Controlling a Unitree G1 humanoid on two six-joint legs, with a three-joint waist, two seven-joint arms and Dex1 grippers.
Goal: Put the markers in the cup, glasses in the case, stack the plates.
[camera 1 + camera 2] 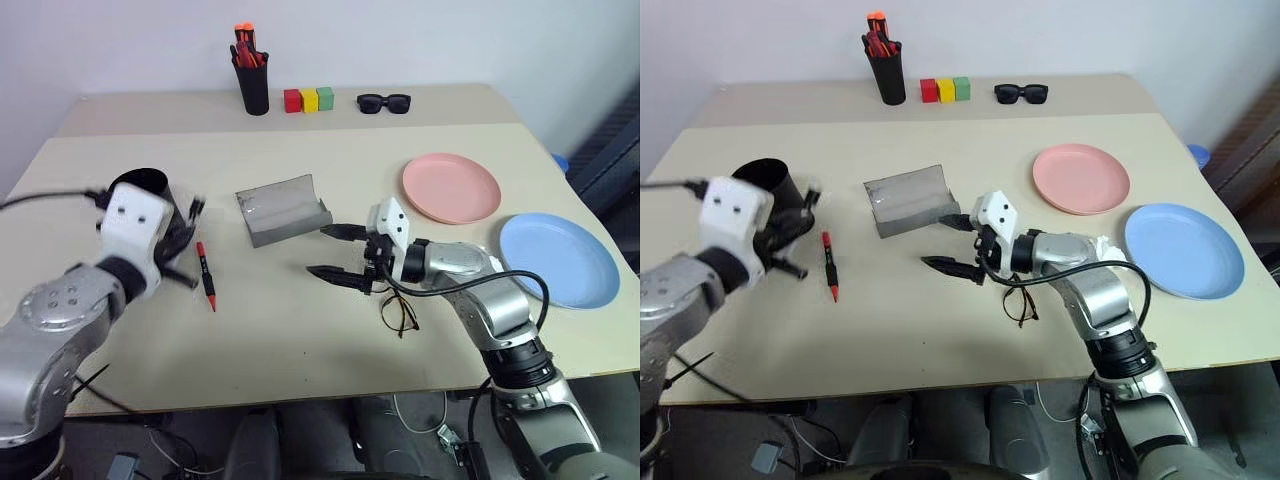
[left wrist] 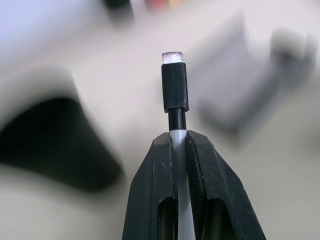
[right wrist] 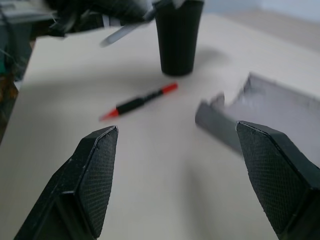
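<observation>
Gripping black marker (image 2: 175,95), left fingers (image 2: 150,200) beside cup (image 1: 768,183); right fingers (image 3: 97,180) spread above beige table (image 1: 300,340).

**Left pincer clamped, right pincer spread**

The left pincer (image 2: 180,150) is raised above the surface on a bent arm, its two black fingers pressed tight on a black marker (image 2: 175,95). The right pincer (image 1: 335,252) points level toward the robot's left, fingers (image 3: 95,175) spread wide, gripping nothing.

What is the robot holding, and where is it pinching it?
The left gripper pinches the black marker on its pale barrel, below the black section. The right gripper holds nothing.
</observation>
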